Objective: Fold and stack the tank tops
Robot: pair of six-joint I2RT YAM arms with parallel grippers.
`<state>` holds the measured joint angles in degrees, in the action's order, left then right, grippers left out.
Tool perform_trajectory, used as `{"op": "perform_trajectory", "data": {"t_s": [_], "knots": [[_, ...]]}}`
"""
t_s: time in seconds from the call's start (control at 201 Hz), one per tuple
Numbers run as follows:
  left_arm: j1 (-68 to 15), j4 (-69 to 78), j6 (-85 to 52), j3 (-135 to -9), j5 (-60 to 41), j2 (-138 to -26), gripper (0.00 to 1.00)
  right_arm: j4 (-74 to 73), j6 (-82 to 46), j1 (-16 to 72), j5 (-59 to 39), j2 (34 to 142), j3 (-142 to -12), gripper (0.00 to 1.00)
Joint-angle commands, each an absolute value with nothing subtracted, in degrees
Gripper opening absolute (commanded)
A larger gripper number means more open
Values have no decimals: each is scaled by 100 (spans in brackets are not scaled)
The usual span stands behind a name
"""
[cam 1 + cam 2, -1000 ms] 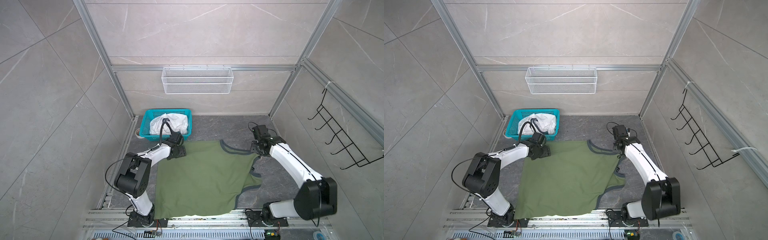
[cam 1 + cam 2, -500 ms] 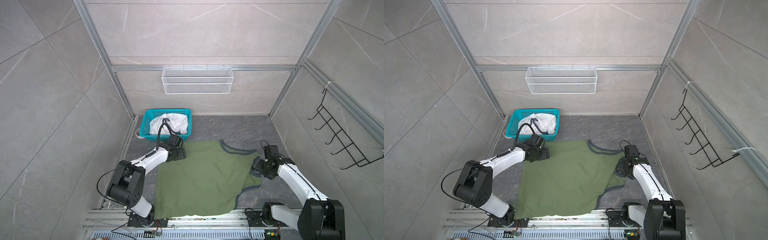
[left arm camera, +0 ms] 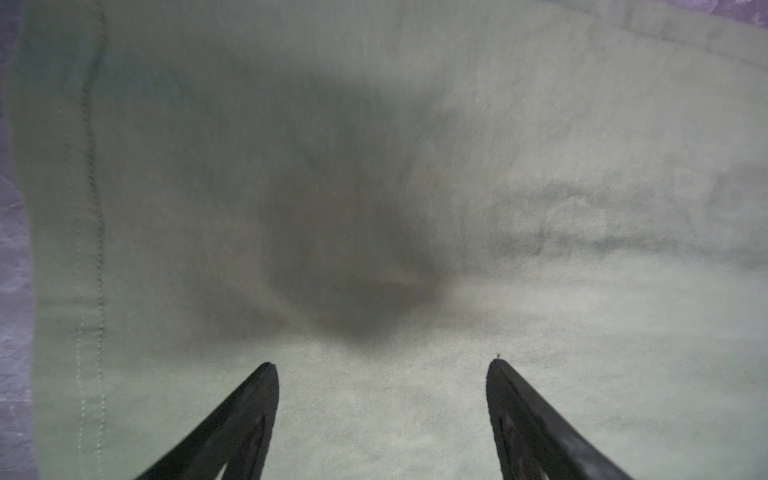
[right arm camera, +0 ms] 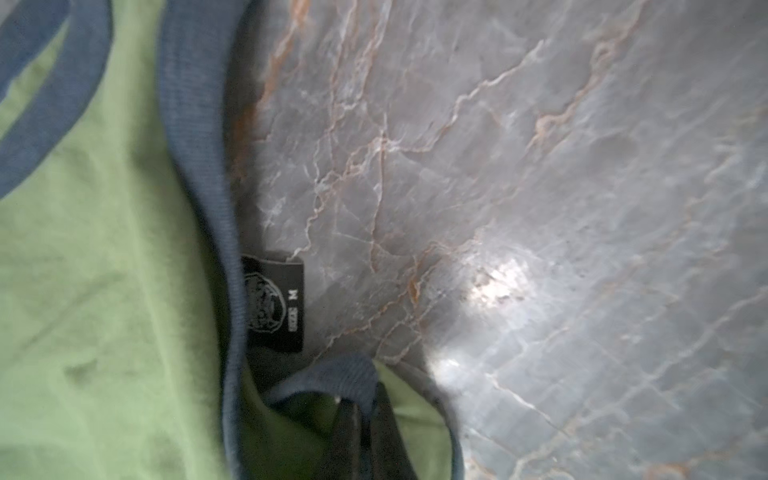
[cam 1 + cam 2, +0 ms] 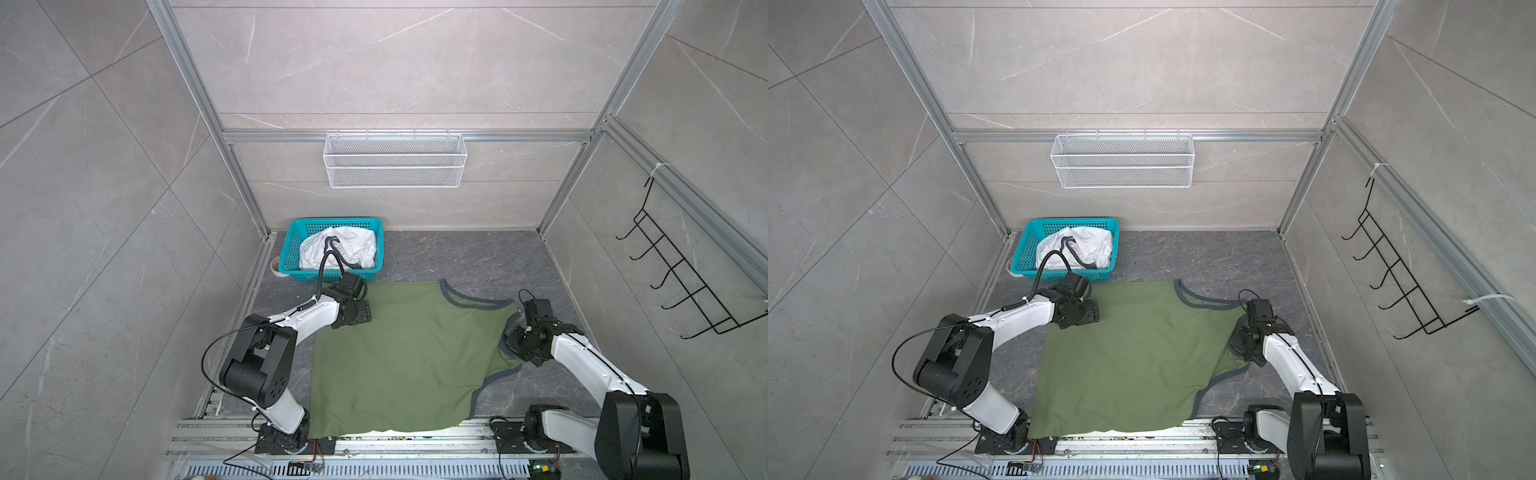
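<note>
While the olive green tank top (image 5: 407,361) lies spread flat on the dark marbled table (image 5: 457,257), its near edge reaching the front rail, the 2 arms sit at opposite sides of it in both top views. The left gripper (image 3: 382,365) hangs low over the garment's far left corner, near a stitched hem. Its jaws stand wide apart with only flat cloth below and nothing held between them. The right gripper (image 4: 361,409) is at the right edge, where the dark grey-trimmed openings meet. Its jaws are pinched tight on a fold of that trim, just beside a black size label (image 4: 274,307) marked M. The white tank top (image 5: 353,247) sits crumpled inside the teal basket (image 5: 336,221) at the table's far left, just beyond the green one's far edge.
</note>
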<state>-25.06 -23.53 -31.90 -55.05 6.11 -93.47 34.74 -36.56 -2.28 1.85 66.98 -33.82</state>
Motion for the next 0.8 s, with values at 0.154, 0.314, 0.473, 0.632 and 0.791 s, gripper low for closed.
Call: {"op": "perform_trajectory", "data": {"t_s": [0.154, 0.314, 0.473, 0.632, 0.791], "knots": [[-2334, -2169, -3532, -5347, 942, -9448, 81, 4202, -3929, -263, 1187, 5944, -3759, 0], [-2139, -1997, -3612, -5256, 873, -9487, 81, 4690, -4015, -314, 1860, 5580, -4109, 0], [-2109, -1937, -3557, -5340, 780, -9614, 81, 4873, -4033, -465, 2021, 5796, -4276, 0], [-2118, -1898, -3478, -5386, 565, -9625, 81, 4813, -4067, -779, 1538, 5967, -4117, 3], [-2284, -2190, -3265, -5567, 587, -9382, 82, 4682, -3995, -1052, 1155, 6072, -4065, 37]]}}
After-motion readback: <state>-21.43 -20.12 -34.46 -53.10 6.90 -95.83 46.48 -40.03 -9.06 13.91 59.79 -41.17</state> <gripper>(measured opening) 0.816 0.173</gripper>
